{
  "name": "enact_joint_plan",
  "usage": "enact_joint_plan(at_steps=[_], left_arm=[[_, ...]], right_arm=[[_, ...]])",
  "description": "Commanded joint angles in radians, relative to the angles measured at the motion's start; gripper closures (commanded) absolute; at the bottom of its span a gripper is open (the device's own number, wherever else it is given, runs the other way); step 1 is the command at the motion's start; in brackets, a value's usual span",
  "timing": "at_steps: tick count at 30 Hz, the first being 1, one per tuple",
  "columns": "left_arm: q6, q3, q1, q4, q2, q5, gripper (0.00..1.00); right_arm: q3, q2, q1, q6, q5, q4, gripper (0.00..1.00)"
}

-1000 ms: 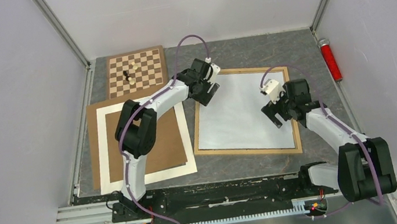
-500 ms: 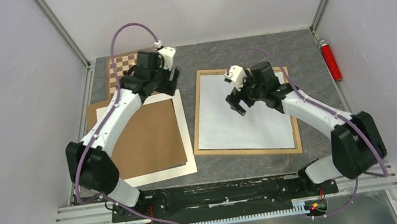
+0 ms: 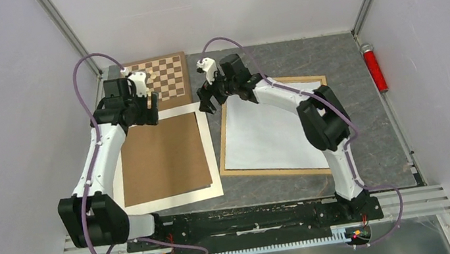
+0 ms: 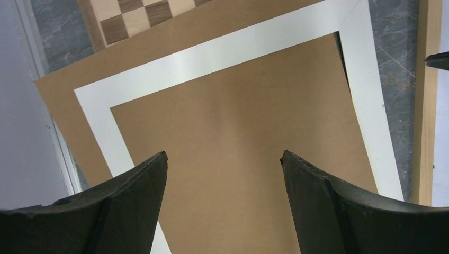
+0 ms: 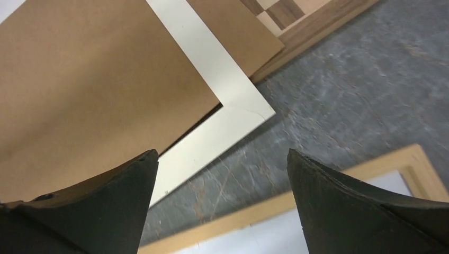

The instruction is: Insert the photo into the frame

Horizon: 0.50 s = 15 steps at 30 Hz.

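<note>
top external: frame (image 3: 280,171) lies flat right of centre with a white sheet (image 3: 276,130) inside it. right gripper (image 3: 207,105), jaws wide and empty, hovers just beside the frame's far-left corner. left gripper (image 3: 146,115), jaws wide and empty, hangs over the brown board (image 3: 160,159) under the white mat (image 3: 211,155), apart from the frame.

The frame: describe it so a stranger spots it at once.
On the grey table, look right of centre. The frame is the thin pale-wood border around a plain white sheet; the brown board to its left is edged in white, not wood.
</note>
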Motion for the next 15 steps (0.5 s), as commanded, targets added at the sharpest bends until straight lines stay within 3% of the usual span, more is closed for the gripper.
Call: enact_joint_plan(at_steps=[1, 15], left_arm=[[0.031, -0.006, 0.051, 0.009, -0.048, 0.053, 0.14], [0.005, -0.022, 0.107, 0.029, -0.054, 0.094, 0.15]], right_arm=[[0.127, 0.137, 0.003, 0.160, -0.065, 0.039, 0.06], [0.103, 0.294, 0.001, 0.405, -0.183, 0.181, 0.14]])
